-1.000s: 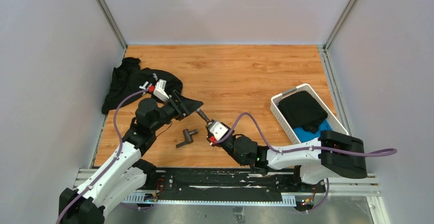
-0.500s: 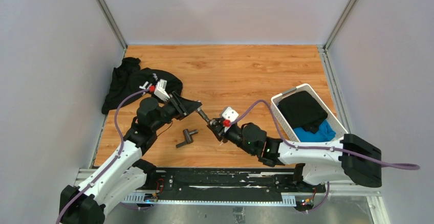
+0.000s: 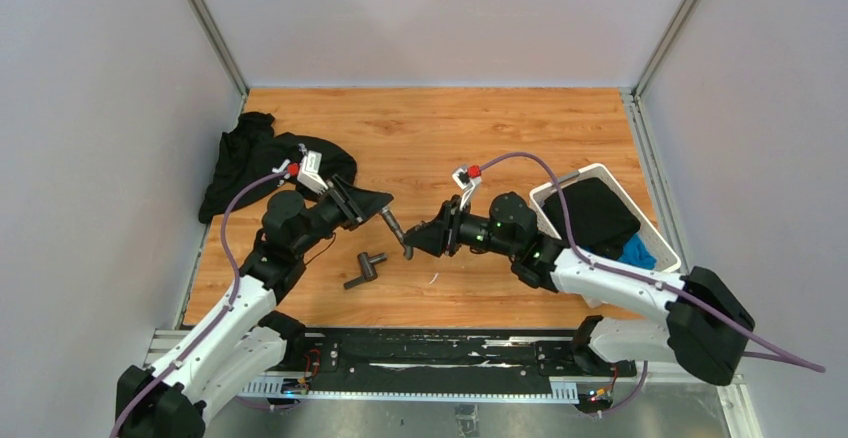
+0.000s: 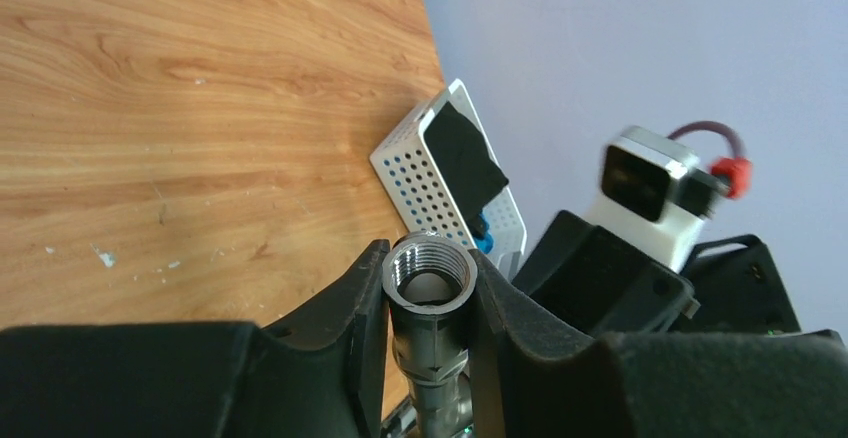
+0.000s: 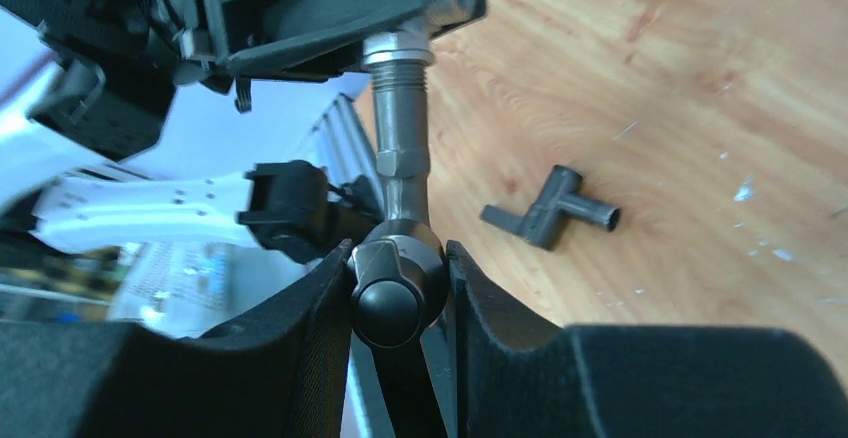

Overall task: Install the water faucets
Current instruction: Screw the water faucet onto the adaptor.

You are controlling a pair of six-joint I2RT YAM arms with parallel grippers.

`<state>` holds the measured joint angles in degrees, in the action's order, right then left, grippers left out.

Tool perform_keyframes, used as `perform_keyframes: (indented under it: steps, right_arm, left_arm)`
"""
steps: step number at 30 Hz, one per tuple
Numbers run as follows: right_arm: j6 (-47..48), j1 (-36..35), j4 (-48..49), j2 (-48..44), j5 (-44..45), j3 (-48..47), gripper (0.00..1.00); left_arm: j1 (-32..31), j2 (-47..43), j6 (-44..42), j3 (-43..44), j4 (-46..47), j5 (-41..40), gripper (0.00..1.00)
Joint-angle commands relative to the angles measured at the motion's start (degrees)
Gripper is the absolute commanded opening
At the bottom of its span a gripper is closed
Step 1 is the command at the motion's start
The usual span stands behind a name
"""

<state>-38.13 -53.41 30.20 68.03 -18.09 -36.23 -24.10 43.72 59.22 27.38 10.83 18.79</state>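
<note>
One water faucet point(image 3: 397, 230), a dark-grey tap with a threaded pipe end, hangs above the floor between both grippers. My left gripper point(image 3: 383, 213) is shut on its open threaded pipe end point(image 4: 430, 276); the left gripper point(image 4: 430, 293) shows both fingers pressed on the pipe. My right gripper point(image 3: 412, 243) is shut on the round knob end point(image 5: 397, 293) of the same faucet, whose stem point(image 5: 400, 138) runs up to the left fingers. A second faucet piece point(image 3: 365, 267), T-shaped, lies loose on the wood floor below them, also seen as the T-piece point(image 5: 552, 209) in the right wrist view.
A black cloth garment point(image 3: 250, 158) lies at the far left by the wall. A white plastic basket point(image 3: 565, 180) with dark and blue cloth stands at the right, its perforated wall point(image 4: 410, 163) visible. Grey walls close three sides. Small white flecks dot the wooden floor.
My right wrist has swung from the near side round to the right of the faucet, still gripping its knob end. My left jaws have closed on the pipe end.
</note>
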Motion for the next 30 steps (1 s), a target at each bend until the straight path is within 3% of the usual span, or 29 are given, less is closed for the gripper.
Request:
perform_keyframes:
  steps: [1, 4, 7, 9, 13, 16, 22, 25, 27, 28, 30]
  right_arm:
    - [-26.75, 6.79, 14.0, 5.43, -14.14, -2.68, 0.0]
    - [-36.37, 10.37, 18.09, 10.4, -18.83, -2.54, 0.0]
    - [-40.05, 12.26, 21.03, 14.22, -22.61, -2.75, 0.04]
    - [-39.2, 12.53, 19.5, 14.73, -22.97, -2.88, 0.2]
    - [-31.96, 12.8, 8.51, 10.01, -18.86, -2.41, 0.69]
    - [-22.75, 12.9, -6.2, 3.77, -13.82, -4.74, 0.77]
    - [-5.78, 12.91, -35.97, -5.53, -0.62, -12.68, 0.81]
    - [2.07, 12.43, -42.11, -9.56, 3.81, -14.74, 0.82]
    - [6.92, 10.93, -43.47, -11.66, 4.85, -16.04, 0.63]
    - [8.7, 10.02, -44.25, -12.06, 5.01, -17.5, 0.46]
    - [11.4, 7.38, -47.3, -11.25, 6.68, -21.07, 0.3]
  left_arm:
    - [-0.16, -0.89, -1.05, 0.07, 2.85, 2.59, 0.0]
    - [-0.16, -1.39, -0.06, 0.12, 2.97, 2.05, 0.0]
    - [-0.16, -2.02, 0.87, 0.18, 3.1, 1.49, 0.0]
    - [-0.16, -2.84, 1.66, 0.02, 3.07, 0.54, 0.0]
    - [-0.16, -4.07, 3.12, -0.02, 1.6, -1.31, 0.0]
    - [-0.16, -4.96, 3.31, 0.14, -0.7, -3.08, 0.0]
    - [-0.16, -6.49, 5.14, 0.18, -3.31, -6.86, 0.0]
    - [-0.16, -6.62, 5.74, 1.25, -6.45, -8.23, 0.0]
    - [-0.16, -6.79, 5.74, 1.8, -7.79, -9.1, 0.0]
    - [-0.16, -6.93, 5.73, 1.96, -8.13, -9.57, 0.0]
    - [-0.16, -6.87, 5.46, 2.31, -8.62, -9.91, 0.0]
